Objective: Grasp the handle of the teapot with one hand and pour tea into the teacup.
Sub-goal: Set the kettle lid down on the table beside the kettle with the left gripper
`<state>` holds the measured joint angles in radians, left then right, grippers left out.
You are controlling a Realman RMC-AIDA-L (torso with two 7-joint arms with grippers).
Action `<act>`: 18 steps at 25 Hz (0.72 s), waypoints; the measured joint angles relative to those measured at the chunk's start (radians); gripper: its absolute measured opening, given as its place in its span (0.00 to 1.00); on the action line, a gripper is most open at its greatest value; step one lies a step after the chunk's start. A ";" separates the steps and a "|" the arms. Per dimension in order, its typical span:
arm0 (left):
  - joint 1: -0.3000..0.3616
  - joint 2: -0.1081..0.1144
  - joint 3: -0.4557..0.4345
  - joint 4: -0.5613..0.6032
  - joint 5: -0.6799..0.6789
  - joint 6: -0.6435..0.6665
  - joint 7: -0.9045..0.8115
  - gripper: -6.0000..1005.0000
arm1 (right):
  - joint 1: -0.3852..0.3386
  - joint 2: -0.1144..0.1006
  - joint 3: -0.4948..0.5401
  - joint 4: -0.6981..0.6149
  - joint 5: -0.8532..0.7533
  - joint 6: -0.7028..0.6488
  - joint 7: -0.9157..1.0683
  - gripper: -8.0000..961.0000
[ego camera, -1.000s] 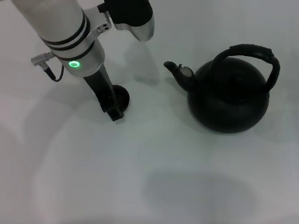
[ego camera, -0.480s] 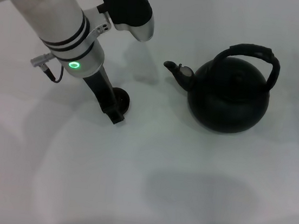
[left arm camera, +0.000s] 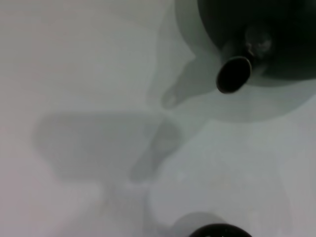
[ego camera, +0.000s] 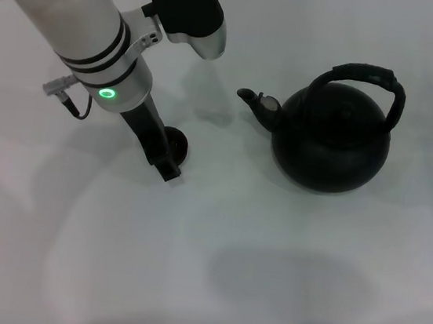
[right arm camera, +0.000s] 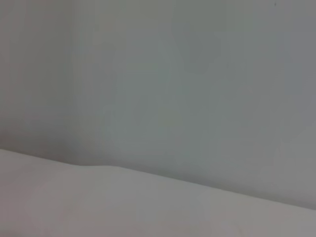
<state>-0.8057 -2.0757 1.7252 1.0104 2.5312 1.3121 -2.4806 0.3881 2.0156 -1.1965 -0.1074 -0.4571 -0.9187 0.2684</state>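
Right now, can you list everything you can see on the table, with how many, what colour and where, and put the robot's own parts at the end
teapot: one, dark green-black, right of centre on the table, upright, spout pointing toward the robot's left
handle: one, black hoop arching over the teapot's top, nothing gripping it
teacup: one, dark, small, left of the teapot and apart from it, partly hidden by the left gripper
table: one, white, under everything
left gripper: one, black fingers on a white arm with a green light, down at the teacup
right gripper: only a dark sliver at the head view's right edge, away from the teapot; its wrist view shows only plain surfaces
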 joint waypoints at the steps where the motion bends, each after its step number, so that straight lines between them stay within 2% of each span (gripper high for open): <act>1: 0.003 0.000 0.000 0.008 0.005 0.008 -0.001 0.84 | 0.000 0.000 0.000 0.000 0.000 0.000 0.000 0.44; 18: 0.112 -0.002 0.001 0.241 0.107 0.104 -0.063 0.84 | -0.003 0.000 0.000 0.002 0.000 0.002 0.000 0.44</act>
<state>-0.6935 -2.0773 1.7265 1.2516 2.6382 1.4159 -2.5432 0.3850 2.0156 -1.1965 -0.1058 -0.4571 -0.9170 0.2684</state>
